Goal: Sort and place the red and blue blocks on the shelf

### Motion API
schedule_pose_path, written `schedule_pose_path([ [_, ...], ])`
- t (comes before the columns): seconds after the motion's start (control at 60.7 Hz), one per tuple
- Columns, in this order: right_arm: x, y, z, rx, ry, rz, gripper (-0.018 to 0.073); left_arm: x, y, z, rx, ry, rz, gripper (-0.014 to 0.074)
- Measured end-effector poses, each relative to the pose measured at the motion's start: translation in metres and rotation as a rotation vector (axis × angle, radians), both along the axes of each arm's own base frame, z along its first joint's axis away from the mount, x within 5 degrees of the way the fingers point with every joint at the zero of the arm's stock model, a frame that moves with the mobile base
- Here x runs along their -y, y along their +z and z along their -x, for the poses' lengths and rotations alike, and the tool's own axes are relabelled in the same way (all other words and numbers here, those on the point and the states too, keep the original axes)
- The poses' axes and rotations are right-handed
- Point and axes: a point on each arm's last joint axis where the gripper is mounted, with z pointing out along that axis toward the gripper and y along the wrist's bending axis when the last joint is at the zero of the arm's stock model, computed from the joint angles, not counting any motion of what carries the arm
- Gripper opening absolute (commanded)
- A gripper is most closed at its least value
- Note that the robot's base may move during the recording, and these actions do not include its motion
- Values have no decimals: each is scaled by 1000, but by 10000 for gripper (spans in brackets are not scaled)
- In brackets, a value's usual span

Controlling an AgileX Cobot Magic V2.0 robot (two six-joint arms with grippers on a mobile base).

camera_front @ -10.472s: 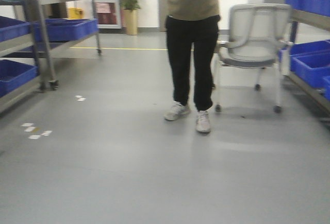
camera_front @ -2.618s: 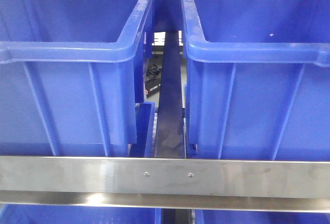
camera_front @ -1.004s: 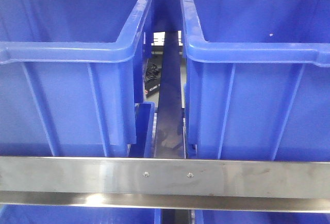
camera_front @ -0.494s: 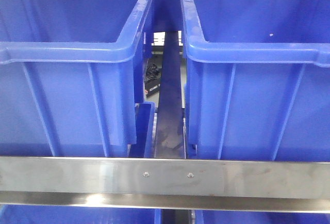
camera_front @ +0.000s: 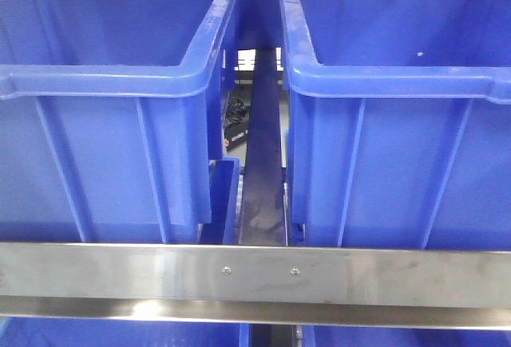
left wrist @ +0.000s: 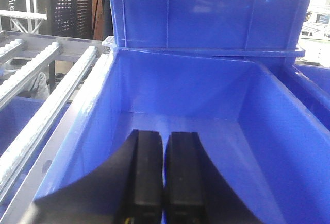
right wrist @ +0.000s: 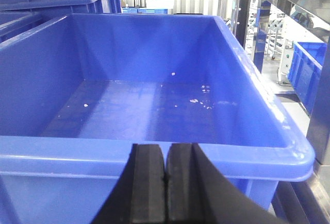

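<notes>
Left wrist-mounted view: left black gripper (left wrist: 164, 183) pads pressed together, empty, inside large blue plastic bin (left wrist: 268, 131). Right black gripper (right wrist: 165, 183) likewise closed at its bin's front rim (right wrist: 154, 154). Cubes nowhere visible; likely light, rigid, pinch opposite flat faces.

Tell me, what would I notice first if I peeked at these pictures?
Two big blue bins, left and right, sit side by side and fill the front view. A shiny steel rail with two tiny screws runs below them. In each wrist view, black fingers poke up in front of a bin, pressed together.
</notes>
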Motion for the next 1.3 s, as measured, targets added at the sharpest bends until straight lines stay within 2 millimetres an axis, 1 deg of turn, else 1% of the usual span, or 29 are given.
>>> schedule_pose_path([
  [0.346, 0, 0, 0, 0, 0, 0, 52, 0, 0, 0, 0, 0, 0, 125],
  [0.428, 0, 0, 0, 0, 0, 0, 52, 0, -3, 0, -6, 6, -2, 125],
  [0.543, 0, 0, 0, 0, 0, 0, 52, -5, -13, 1, 4, 53, -44, 124],
  [0.692, 0, 0, 0, 0, 0, 0, 52, -11, -35, 12, 9, 118, -108, 125],
  [0.856, 0, 0, 0, 0, 0, 0, 52, -13, -63, 28, 40, 132, -85, 125],
  [0.988, 0, 0, 0, 0, 0, 0, 52, -12, -88, 34, 44, 125, -67, 125],
  [1.103, 0, 0, 0, 0, 0, 0, 52, -12, -88, 39, 79, 123, -80, 125],
  [1.301, 0, -1, 0, -2, 0, 0, 52, -12, -91, 39, 44, 125, -113, 125],
])
